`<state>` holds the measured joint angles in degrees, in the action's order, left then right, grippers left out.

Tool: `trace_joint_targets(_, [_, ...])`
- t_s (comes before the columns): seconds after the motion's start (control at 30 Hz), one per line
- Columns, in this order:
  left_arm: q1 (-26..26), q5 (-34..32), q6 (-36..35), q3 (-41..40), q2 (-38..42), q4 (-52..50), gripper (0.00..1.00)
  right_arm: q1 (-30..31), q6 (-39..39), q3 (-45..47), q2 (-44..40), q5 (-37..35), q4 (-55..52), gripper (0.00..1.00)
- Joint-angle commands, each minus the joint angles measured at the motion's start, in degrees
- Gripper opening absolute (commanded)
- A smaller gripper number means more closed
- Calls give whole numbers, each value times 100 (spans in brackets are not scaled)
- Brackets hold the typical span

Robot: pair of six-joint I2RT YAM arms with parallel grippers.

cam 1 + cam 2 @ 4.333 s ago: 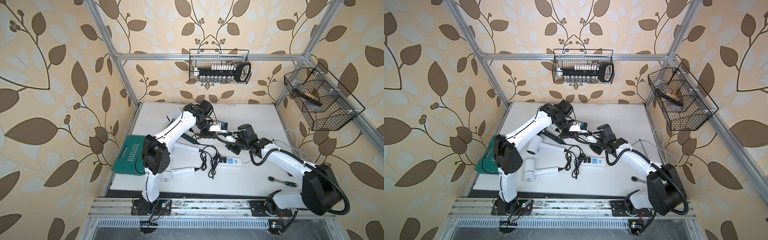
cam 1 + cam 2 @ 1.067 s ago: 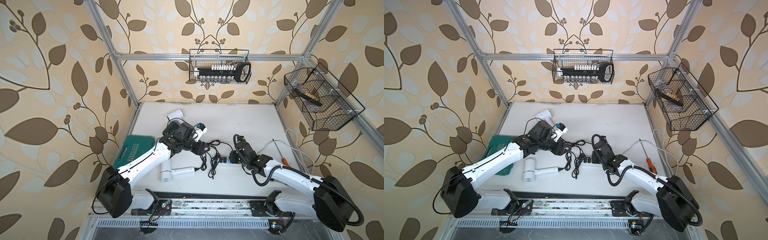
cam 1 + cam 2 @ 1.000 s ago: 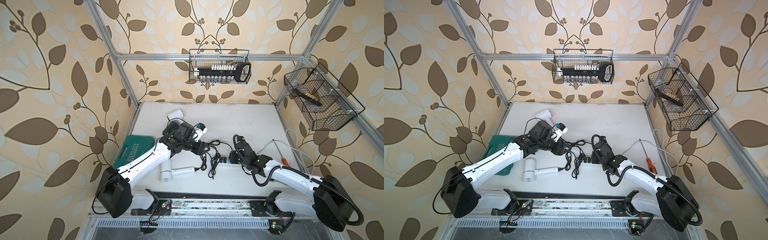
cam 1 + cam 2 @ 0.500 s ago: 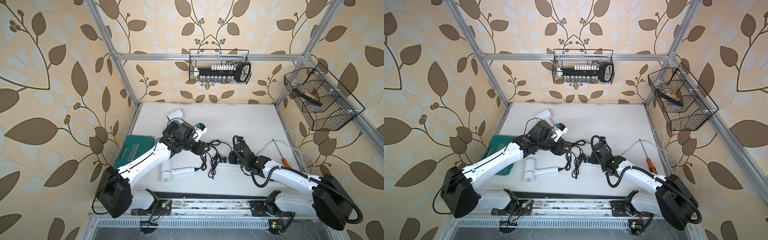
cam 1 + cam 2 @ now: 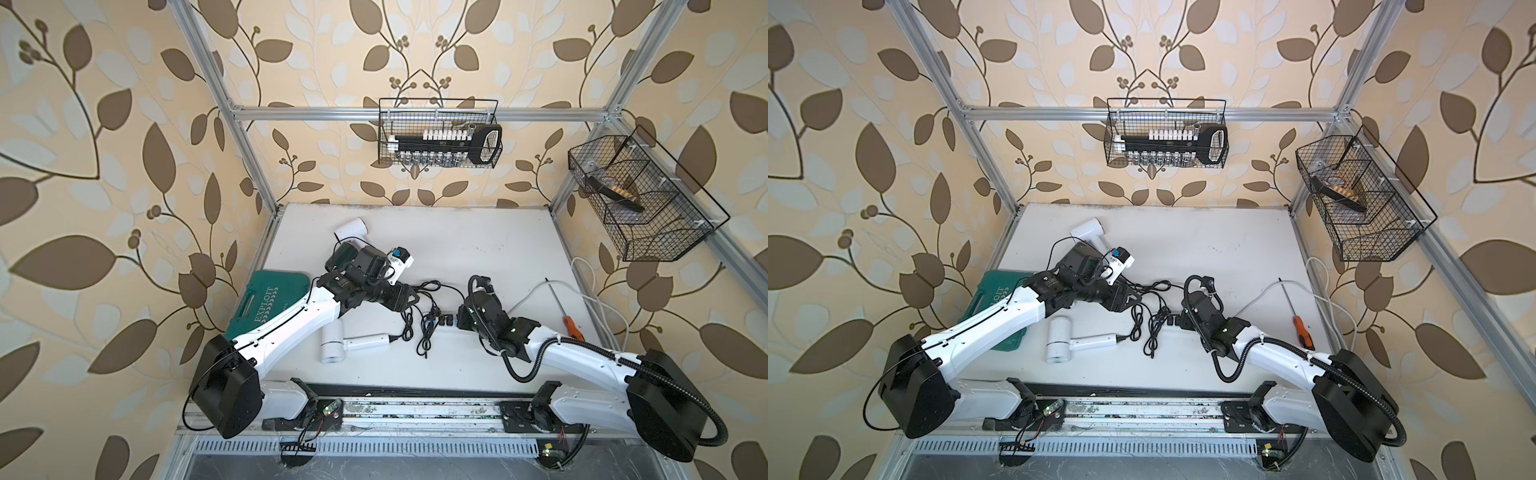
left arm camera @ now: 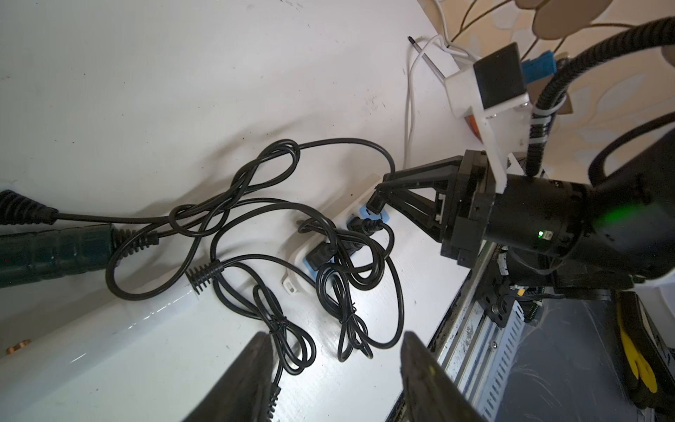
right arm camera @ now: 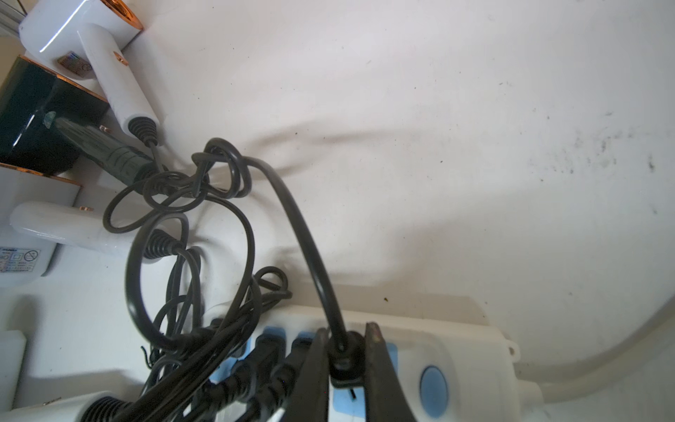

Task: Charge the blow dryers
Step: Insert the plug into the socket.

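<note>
My right gripper (image 7: 343,360) is shut on a black plug (image 7: 341,365), held over a blue socket of the white power strip (image 7: 456,347) with a prong showing beneath it. The left wrist view shows the same grip (image 6: 380,199) at the strip (image 6: 339,213). Other black plugs sit in the neighbouring sockets. One white blow dryer (image 5: 351,228) lies at the back left and another (image 5: 332,351) in front. The dark green blow dryer (image 7: 36,124) lies beside a white handle (image 7: 65,228). My left gripper (image 6: 336,350) hangs open and empty over the tangled cords (image 6: 277,321).
A green tool case (image 5: 270,299) lies at the table's left edge. An orange screwdriver (image 5: 571,328) and the strip's white cable (image 5: 590,291) lie to the right. Two wire baskets (image 5: 438,141) (image 5: 640,199) hang on the walls. The metal rail (image 5: 395,411) runs along the front.
Since the oldest frames both arms have come forward, and the right gripper brought the plug down to the strip. Over the last second it held nearly still; the left arm stayed still.
</note>
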<state>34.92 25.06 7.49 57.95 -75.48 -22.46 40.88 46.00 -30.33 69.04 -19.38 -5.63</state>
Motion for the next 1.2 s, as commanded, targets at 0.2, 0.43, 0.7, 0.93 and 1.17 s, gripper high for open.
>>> trace_joint_targets(0.2, [41,-27,-106,41,201,35,58,100,876,239,92,-42,-766,0])
trace_joint_targets(0.43, [36,-27,-124,75,204,11,58,260,1258,146,218,-439,-1217,0])
trace_joint_targets(0.7, [41,-39,-159,128,201,-45,58,973,1317,-182,564,-1535,-1764,0])
trace_joint_targets(0.93, [40,-71,-179,99,249,-73,58,1034,1860,140,764,-1300,-1307,0])
trace_joint_targets(1.17, [37,-77,-165,49,297,-50,58,997,2277,444,912,-808,-659,0])
